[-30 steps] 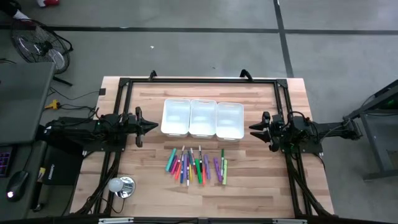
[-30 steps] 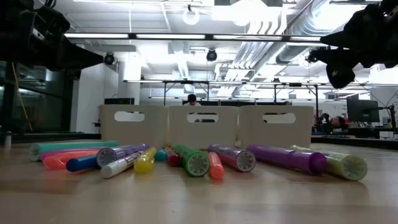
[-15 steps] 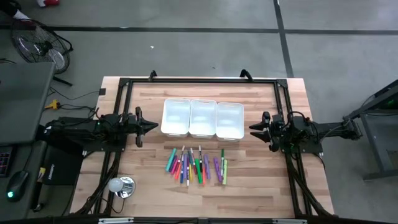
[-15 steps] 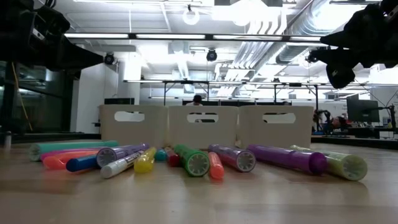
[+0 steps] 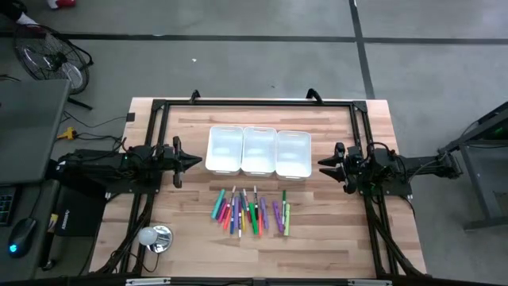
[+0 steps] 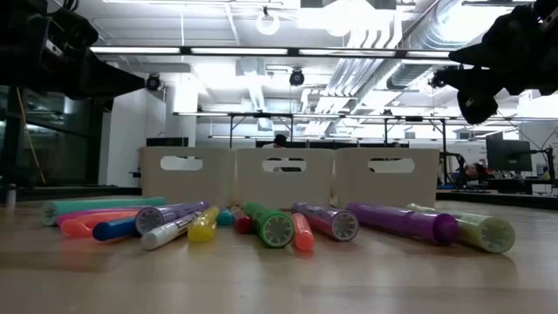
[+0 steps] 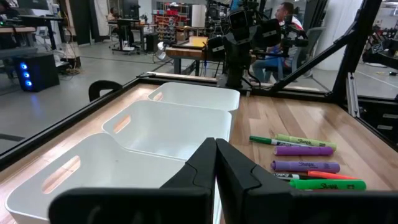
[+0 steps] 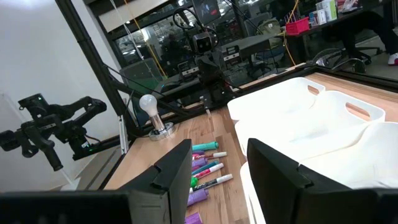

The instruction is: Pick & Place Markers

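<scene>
Coloured markers (image 5: pixel 251 211) lay midway between the arms, long axes crosswise to both. Left gripper (image 5: pixel 195 161) was closed, right gripper (image 5: pixel 322 165) spread, neither nearer

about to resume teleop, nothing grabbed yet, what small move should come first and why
Probably lower the right gripper toward the markers. Its fingers stand open, it hovers beside the white bins, and every marker lies loose on the table; the left gripper is shut.

Robotics lab: exposed ceiling ducts (image 6: pixel 384 52), workbenches (image 6: pixel 331 122).
</scene>
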You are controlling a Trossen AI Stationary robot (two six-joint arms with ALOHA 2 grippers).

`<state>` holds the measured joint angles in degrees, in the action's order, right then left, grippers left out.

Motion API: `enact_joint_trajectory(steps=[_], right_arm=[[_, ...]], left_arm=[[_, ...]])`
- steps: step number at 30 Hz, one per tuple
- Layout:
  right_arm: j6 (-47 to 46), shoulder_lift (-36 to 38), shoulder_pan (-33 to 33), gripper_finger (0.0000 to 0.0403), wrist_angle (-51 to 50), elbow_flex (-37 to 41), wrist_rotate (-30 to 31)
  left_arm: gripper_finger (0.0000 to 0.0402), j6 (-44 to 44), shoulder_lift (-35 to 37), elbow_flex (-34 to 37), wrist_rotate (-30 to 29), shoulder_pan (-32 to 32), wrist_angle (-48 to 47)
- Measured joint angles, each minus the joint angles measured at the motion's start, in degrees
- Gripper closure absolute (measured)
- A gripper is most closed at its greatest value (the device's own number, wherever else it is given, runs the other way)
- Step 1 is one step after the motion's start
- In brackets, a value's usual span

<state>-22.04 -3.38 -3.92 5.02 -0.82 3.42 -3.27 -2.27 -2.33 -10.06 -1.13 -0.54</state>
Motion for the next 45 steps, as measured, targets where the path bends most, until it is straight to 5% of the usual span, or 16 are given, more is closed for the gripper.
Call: enact_joint_trajectory(steps=[6,12,17,29,45], right_arm=[[-0.3,0.0,0.0,0.0258,0.8,0.0,0.0],[-15.2,-0.1,0.0,0.0258,0.6,-0.1,-0.7],[-18.0,-3.6,0.0,0.0258,-6.5,-5.3,-0.8],[-24.5,-29.4,0.0,0.0258,-30.6,-28.3,5.2],[-56.5,-55.2,-3.1,0.0258,-32.6,-40.0,7.8]], left_arm=[[0.0394,0.0,0.0,0.0,0.0,0.0,0.0],[0.0394,0.0,0.0,0.0,0.0,0.0,0.0],[0.0394,0.0,0.0,0.0,0.0,0.0,0.0],[0.0394,0.0,0.0,0.0,0.0,0.0,0.0],[0.0394,0.0,0.0,0.0,0.0,0.0,0.0]])
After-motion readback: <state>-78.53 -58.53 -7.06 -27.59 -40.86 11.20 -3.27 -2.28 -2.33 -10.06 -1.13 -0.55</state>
